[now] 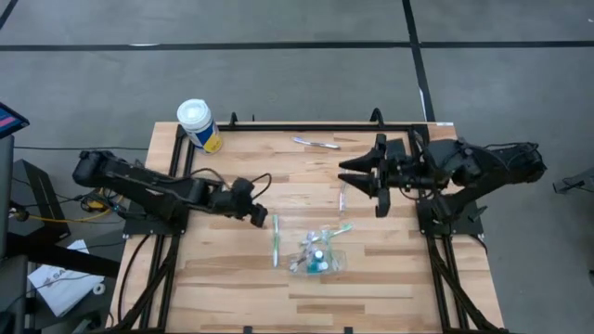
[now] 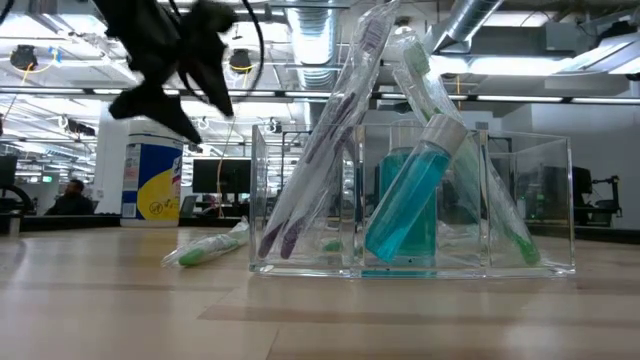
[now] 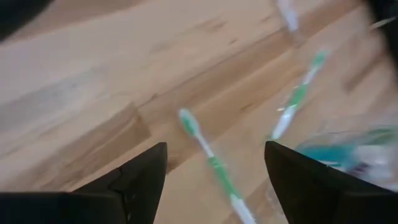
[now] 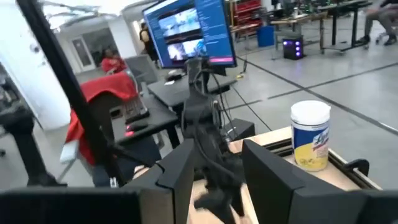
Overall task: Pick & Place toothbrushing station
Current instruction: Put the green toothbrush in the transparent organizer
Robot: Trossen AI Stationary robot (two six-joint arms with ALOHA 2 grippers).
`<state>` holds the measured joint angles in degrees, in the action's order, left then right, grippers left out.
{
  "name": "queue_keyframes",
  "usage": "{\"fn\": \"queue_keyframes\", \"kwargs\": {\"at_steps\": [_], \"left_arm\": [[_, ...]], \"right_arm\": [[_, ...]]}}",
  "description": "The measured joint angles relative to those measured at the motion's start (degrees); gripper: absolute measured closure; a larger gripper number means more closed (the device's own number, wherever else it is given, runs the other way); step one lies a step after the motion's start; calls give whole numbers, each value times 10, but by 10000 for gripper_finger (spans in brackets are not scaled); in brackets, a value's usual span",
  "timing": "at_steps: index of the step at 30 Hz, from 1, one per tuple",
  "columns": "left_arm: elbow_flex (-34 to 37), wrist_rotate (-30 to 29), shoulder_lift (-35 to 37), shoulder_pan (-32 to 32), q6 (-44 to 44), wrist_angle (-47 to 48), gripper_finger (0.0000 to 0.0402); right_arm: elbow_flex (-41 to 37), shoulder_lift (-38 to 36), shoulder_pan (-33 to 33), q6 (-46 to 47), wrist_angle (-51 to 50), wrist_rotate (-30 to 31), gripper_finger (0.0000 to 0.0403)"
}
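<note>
Green toothbrush (image 1: pixel 276 239), lying flat on the table (image 1: pixel 390 288) just beside the clear cup (image 1: pixel 319 261), under the part-open, empty left gripper (image 1: pixel 259 219): judged light, stiff, slippery; best pinched mid-handle; right gripper (image 1: pixel 365 176) part-open, empty.

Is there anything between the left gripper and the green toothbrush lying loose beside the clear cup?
Nothing visible. The left gripper hangs open right by the green toothbrush, which lies alone on bare table. Its wrist view shows the brush between the two fingers. The cup is off to the side.
</note>
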<state>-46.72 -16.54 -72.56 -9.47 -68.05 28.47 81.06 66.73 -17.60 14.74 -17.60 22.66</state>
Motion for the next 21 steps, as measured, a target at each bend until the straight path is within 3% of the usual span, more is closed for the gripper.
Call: {"fn": "queue_keyframes", "kwargs": {"at_steps": [7,12,21], "left_arm": [[0,141,-107,69,23,-29,143],[0,192,-161,95,44,-115,148],[0,207,-203,128,11,-144,148]], "right_arm": [[0,0,23,30,1,-1,276],[0,-1,39,28,-5,-1,276],[0,-27,65,11,-56,-36,276]]}}
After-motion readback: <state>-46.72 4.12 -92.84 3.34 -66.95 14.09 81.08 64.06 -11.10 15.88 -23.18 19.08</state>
